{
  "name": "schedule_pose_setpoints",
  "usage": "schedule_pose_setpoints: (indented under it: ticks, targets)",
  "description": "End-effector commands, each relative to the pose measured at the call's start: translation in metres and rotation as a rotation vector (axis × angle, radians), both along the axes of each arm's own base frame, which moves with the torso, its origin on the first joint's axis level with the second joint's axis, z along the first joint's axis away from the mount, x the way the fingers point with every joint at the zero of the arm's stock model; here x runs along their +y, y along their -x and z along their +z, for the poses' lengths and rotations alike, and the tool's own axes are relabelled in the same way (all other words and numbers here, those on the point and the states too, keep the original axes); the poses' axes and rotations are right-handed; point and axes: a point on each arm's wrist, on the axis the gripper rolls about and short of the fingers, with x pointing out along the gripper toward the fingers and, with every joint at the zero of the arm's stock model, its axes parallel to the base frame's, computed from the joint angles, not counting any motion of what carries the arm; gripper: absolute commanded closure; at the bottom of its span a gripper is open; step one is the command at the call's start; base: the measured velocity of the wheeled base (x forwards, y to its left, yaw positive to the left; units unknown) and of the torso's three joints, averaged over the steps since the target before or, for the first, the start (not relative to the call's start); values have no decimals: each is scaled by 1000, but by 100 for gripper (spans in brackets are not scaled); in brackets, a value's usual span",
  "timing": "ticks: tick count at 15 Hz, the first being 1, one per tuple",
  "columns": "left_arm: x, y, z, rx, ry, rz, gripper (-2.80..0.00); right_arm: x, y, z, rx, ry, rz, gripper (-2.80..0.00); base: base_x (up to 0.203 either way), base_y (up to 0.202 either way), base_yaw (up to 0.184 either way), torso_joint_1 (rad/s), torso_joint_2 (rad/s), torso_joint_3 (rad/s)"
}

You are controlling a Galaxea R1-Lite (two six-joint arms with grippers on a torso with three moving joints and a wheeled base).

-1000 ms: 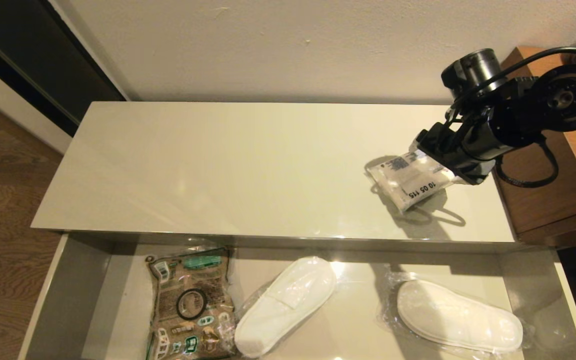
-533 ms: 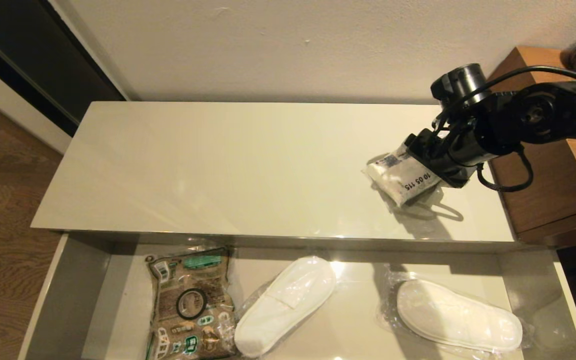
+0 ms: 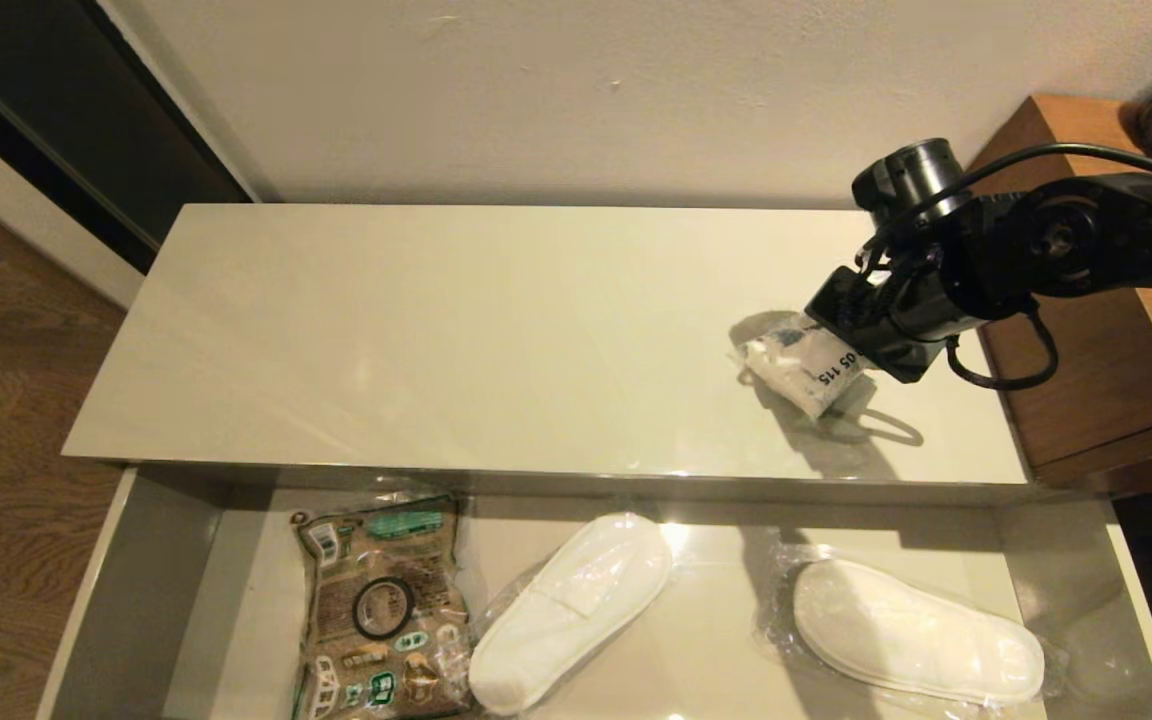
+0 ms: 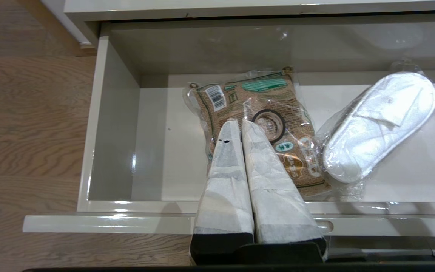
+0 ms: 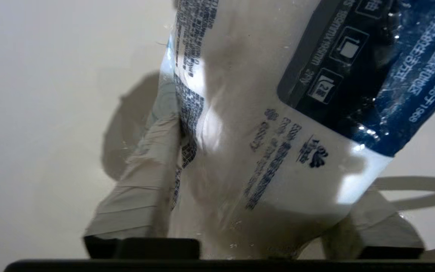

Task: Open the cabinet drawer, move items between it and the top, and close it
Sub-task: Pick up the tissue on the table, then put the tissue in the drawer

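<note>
We see the right pincer (image 3: 841,335) at the far right of the top (image 3: 496,330), its fingers (image 5: 142,189) set either side of the white packet (image 3: 804,365); they seem to be pressing its sides, though we cannot be sure the grip is firm. The packet sits on the top with one end tilted up. The cabinet drawer (image 3: 136,580) stands pulled out, holding a brown printed bag (image 3: 376,610) at left with a black tape roll (image 3: 382,608) on it, and two wrapped slippers (image 3: 568,608) to the right. The left pincer (image 4: 240,130) hovers shut over the bag.
</note>
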Motion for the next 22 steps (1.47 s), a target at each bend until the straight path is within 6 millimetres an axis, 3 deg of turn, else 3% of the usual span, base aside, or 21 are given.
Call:
schedule_pose_setpoints:
  ticks: [1, 5, 7, 9, 11, 14, 17, 20, 22]
  targets:
    - [0, 0, 0, 1, 0, 0, 0, -2, 4, 2, 6, -1, -5, 0, 0, 0, 0, 0, 0, 0]
    - [0, 0, 0, 2, 0, 0, 0, -11, 38, 18, -4, 0, 25, 0, 0, 0, 0, 0, 0, 0]
    - [0, 0, 0, 1, 0, -1, 0, -18, 70, 32, -20, 3, 83, 0, 0, 0, 0, 0, 0, 0]
    - [0, 0, 0, 2, 0, 0, 0, -25, 94, 30, 0, 32, 121, 0, 0, 0, 0, 0, 0, 0]
    - [0, 0, 0, 1, 0, 0, 0, -38, 132, 31, 1, 58, 149, 0, 0, 0, 0, 0, 0, 0]
    - [0, 0, 0, 2, 0, 0, 0, -56, 200, 11, 49, 137, 242, 0, 0, 0, 0, 0, 0, 0]
    - [0, 0, 0, 2, 0, 0, 0, -70, 250, -13, 113, 190, 309, 0, 0, 0, 0, 0, 0, 0]
    - [0, 0, 0, 1, 0, 0, 0, -77, 267, -39, 183, 152, 254, 0, 0, 0, 0, 0, 0, 0]
    - [0, 0, 0, 1, 0, 0, 0, -76, 264, -50, 216, 87, 175, 0, 0, 0, 0, 0, 0, 0]
